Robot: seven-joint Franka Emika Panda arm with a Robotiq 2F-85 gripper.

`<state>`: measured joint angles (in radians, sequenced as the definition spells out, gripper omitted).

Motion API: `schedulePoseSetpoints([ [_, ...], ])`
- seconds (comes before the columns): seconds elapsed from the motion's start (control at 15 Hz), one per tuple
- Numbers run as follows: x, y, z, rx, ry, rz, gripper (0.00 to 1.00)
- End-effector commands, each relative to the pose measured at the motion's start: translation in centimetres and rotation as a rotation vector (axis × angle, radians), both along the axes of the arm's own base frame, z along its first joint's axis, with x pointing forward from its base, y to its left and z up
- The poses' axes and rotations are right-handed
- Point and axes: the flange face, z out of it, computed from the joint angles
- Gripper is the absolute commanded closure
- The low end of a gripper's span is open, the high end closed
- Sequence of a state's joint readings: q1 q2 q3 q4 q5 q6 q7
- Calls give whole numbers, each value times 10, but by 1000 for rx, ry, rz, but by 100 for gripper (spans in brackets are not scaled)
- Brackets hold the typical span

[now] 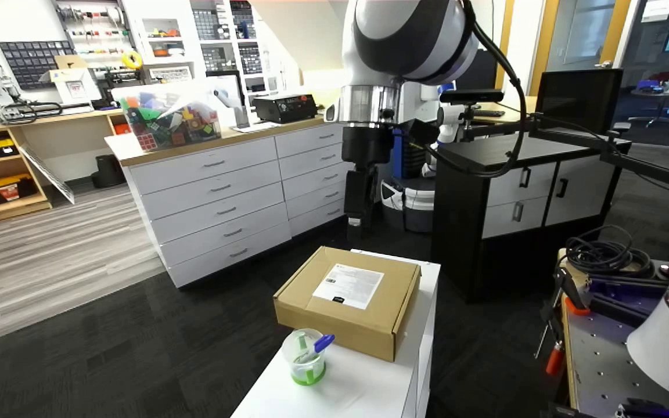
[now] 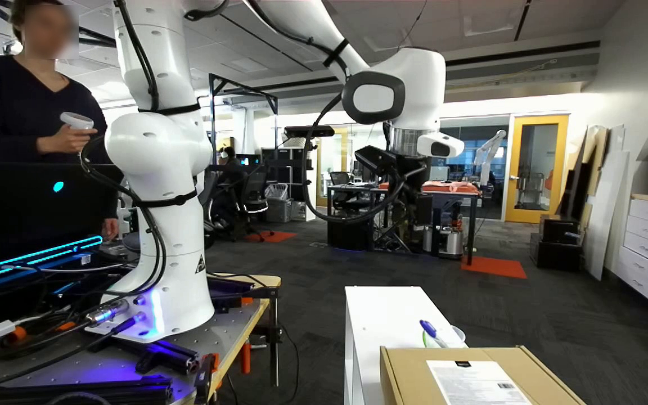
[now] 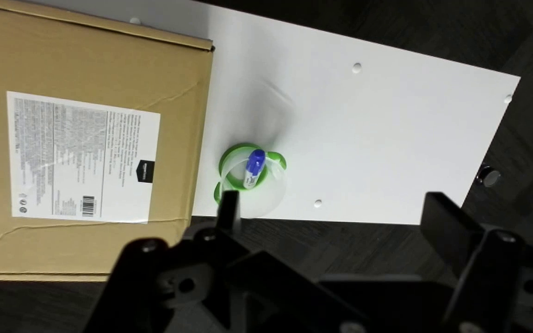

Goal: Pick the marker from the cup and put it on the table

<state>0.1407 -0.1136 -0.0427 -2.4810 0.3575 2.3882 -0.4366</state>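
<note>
With the tool (image 3: 331, 201) stretched wide and gripping nothing, hanging high and pointing down; presumably spread so far to leave room on both sides of a slim stick. Below, at about ten o'clock from there in the wrist view, find the marker (image 3: 253, 169) inside the cup (image 3: 269, 194), not yet grasped. Leaning rather than upright, likely for being thin in so roomy a cup, and so sticking out enough to offer a hold. Read the long axis as nearly twelve to six in the wrist view, with the blue cap (image 3: 256, 160) uppermost and aimed just past twelve; in an exterior view, see the same blue cap (image 1: 324, 343) aimed between one and two. With the tool spanning three to nine, expect little turning before pinching across that axis. Just beside the cup, at nine in the wrist view, note the cardboard box (image 3: 171, 143), perhaps merely parked there. Under both, see the table (image 3: 387, 129) reaching toward three, likely the place to lay the marker. Farther off in an exterior view, pick out the white drawer cabinet (image 1: 224, 206) at ten from the box.
</note>
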Motion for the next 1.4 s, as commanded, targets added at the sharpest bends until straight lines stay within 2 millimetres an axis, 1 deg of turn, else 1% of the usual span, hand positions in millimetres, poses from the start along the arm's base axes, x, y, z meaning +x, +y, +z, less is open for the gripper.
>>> schedulePoseSetpoints([
  [0.0, 2, 6, -3, -2, 8, 11, 0],
  [0.13, 6, 12, -8, -5, 15, 24, 0],
  [0.47, 7, 13, -8, -5, 16, 25, 0],
  [0.67, 9, 14, -20, 1, 13, 27, 0],
  [0.87, 14, 16, -38, -3, 5, 33, 0],
  [1.33, 31, 24, -72, -13, -52, 94, 0],
])
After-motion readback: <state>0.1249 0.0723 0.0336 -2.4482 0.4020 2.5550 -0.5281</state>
